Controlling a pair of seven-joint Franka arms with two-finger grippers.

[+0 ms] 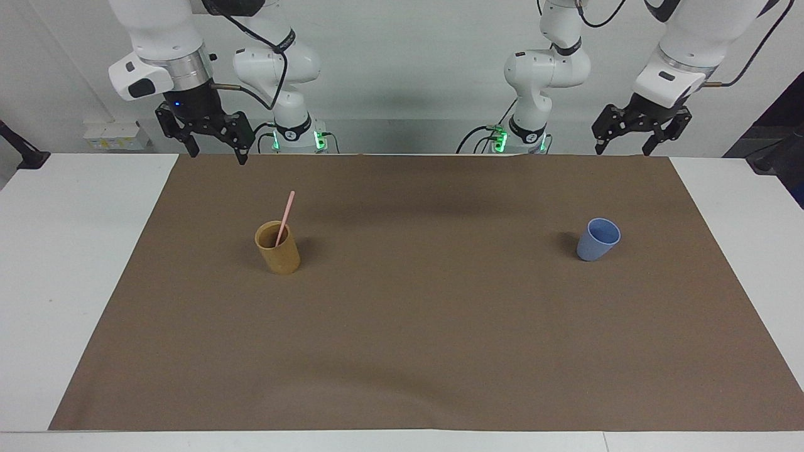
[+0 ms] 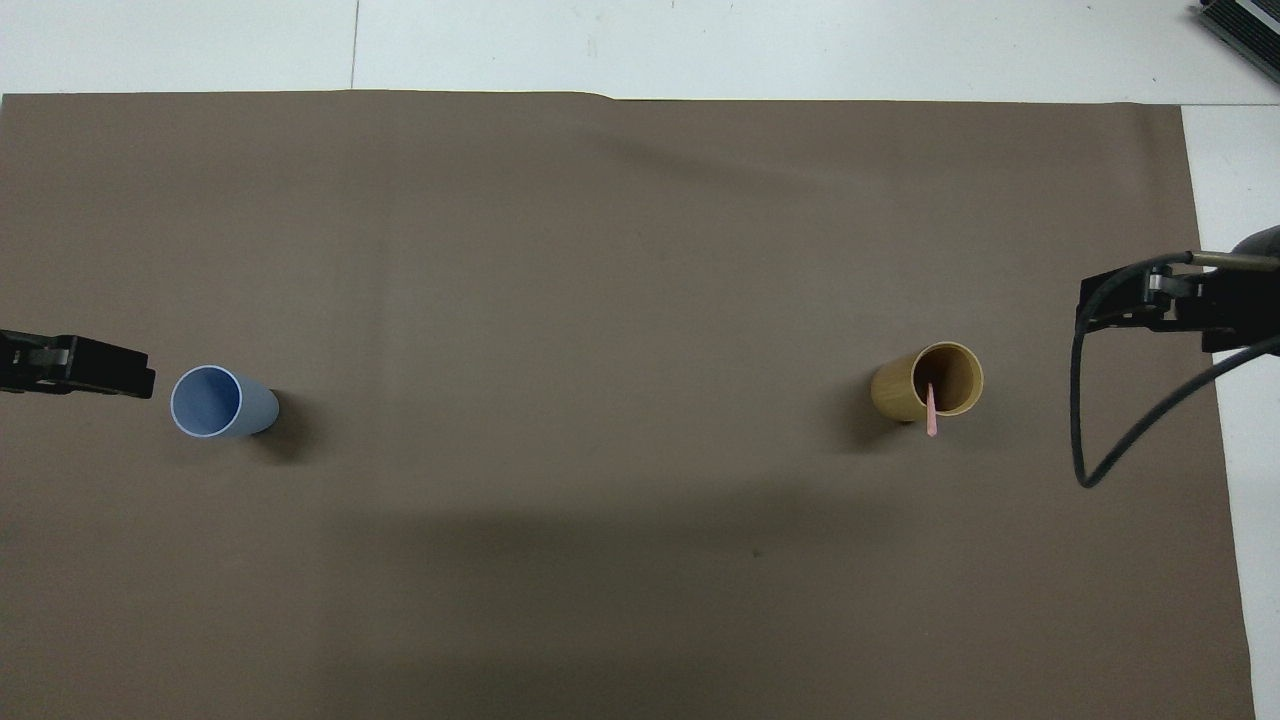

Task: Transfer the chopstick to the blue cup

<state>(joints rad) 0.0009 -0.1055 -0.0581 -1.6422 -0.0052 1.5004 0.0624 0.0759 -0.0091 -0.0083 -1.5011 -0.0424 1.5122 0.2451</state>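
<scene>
Chopstick point(image 2: 931, 412) inside tan cup point(image 2: 925, 381)

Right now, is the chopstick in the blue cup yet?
No. The chopstick stands leaning in the tan cup; the blue cup looks empty.

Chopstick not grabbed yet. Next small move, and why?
Probably bring the left gripper down to the blue cup. It is open, empty and on that end of the table. The stick leans in the tan cup, its upper half clear of the rim. The left gripper, open, hangs near the blue cup, which is empty.
</scene>
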